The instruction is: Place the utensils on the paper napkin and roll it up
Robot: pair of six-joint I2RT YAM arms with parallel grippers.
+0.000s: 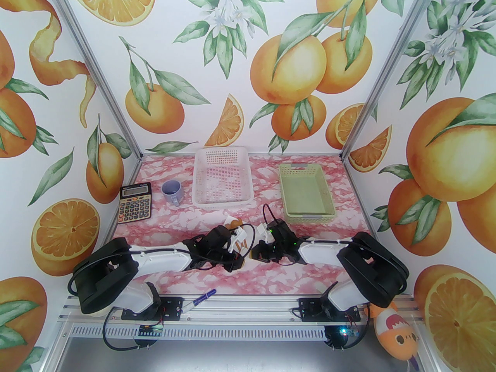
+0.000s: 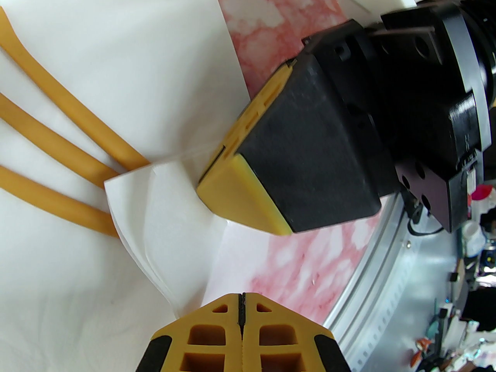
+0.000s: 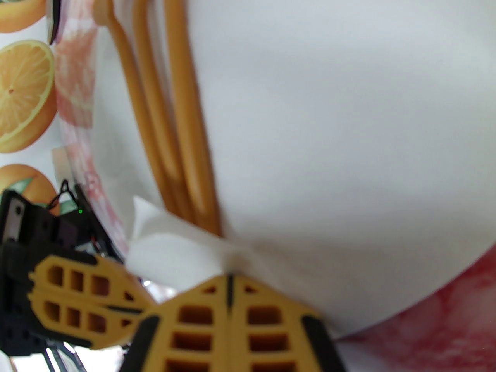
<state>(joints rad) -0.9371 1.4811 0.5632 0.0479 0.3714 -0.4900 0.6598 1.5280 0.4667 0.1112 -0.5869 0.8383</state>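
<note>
Short of the paper napkin (image 2: 128, 52), on the left arm's side: blue pen (image 1: 201, 298) lying by the aluminium rail. Short of the napkin on the right, past the table (image 1: 310, 264) corner: orange-and-white toy (image 1: 395, 335).

At the napkin, mid-table: white sheet on pink marbled surface. The utensils (image 2: 54, 136) lie on it, seen as three slim orange-brown handles side by side, fanning slightly. Their ends toward the grippers are tucked under a folded-over corner flap of the napkin. Both arms reach in low and meet at that flap.

Right gripper (image 3: 230, 281): clamped tight, paper bunched right at its tips, grasping the flap.

Left gripper (image 2: 242, 300): jaws pressed together, tips at the flap's edge just beside the right gripper. Cannot tell whether any paper is caught between them.

Beyond the napkin, to the left: lavender cup (image 1: 171, 192), upright, handle toward the near side. Its inside is shaded, contents not discernible. Further left, calculator (image 1: 135, 204), face up.

Beyond the napkin, straight back: white perforated basket (image 1: 223, 150), table marbling showing through its mesh floor all across.

Beyond the napkin, to the right: pale green basket (image 1: 310, 216), its plain green floor showing from wall to wall.
</note>
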